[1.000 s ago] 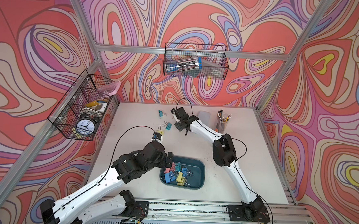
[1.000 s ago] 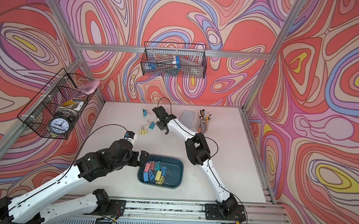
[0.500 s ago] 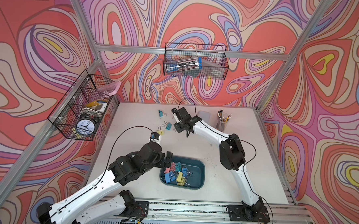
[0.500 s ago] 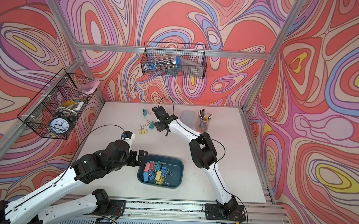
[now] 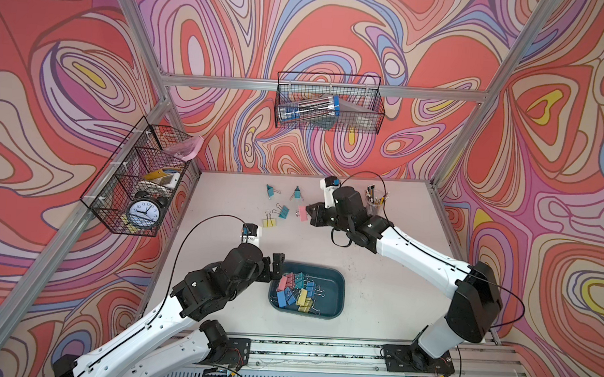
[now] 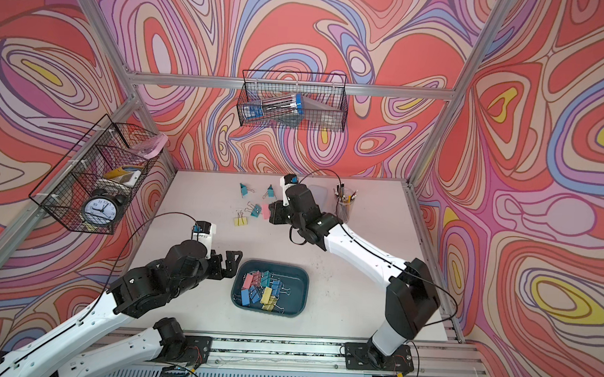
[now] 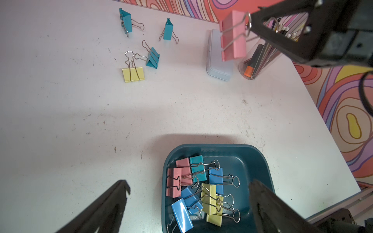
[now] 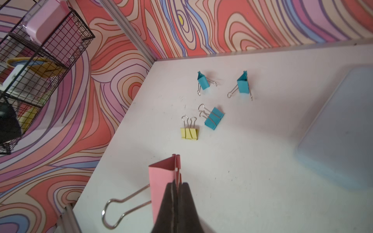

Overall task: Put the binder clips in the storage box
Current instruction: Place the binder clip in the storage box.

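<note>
A white, lightly scuffed bench (image 5: 222, 192) carries everything. Four loose binder clips (image 5: 284, 211) lie near its back edge, left of the middle. Two upright teal clips (image 5: 269, 191) stand side by side closest to that edge. A third teal clip (image 7: 152, 59) lies tipped over in front of them, and a yellow clip (image 5: 269, 223) lies flat just beside it. A dark teal storage box (image 5: 327, 286) sits near the middle of the front edge. Toward the back right corner, a pale closed case (image 7: 218, 64) lies flat, with a clear pen cup (image 6: 344, 205) standing just beside it.
</note>
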Controlling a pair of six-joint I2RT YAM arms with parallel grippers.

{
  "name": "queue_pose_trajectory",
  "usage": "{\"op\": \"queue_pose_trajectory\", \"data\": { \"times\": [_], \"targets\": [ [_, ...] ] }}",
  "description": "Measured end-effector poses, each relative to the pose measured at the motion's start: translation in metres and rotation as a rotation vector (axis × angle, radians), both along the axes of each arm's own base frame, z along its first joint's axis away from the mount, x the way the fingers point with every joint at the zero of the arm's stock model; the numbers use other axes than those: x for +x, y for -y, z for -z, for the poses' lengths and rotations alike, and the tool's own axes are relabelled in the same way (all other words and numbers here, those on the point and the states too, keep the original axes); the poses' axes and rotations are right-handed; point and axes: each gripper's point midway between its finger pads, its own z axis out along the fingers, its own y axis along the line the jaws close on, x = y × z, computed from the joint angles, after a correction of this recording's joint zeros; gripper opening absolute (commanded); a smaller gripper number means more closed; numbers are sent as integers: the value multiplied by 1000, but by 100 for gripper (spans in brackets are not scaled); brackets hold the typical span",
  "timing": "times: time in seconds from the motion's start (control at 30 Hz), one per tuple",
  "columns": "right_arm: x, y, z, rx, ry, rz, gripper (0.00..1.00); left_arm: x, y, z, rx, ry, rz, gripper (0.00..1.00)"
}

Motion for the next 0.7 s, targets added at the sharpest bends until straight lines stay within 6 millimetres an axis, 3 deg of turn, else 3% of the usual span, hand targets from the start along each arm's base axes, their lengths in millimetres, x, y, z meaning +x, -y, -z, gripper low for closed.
{"op": "queue_pose_trajectory", "data": {
  "times": [0.23,0.33,0.47,0.7],
  "targets": [
    [-92,12,52,116,-192,75,0,2,-6,14,-24,-15,-43,99],
    [-119,25,71,155,-256,122,0,3,-7,14,-34,-17,-53,99],
    [-139,42,96,188,-326,184,0,7,-7,13,-64,-20,-66,99],
    [-153,44,117,196,-398,215,0,16,-10,30,-154,-82,-95,99]
  ]
}}
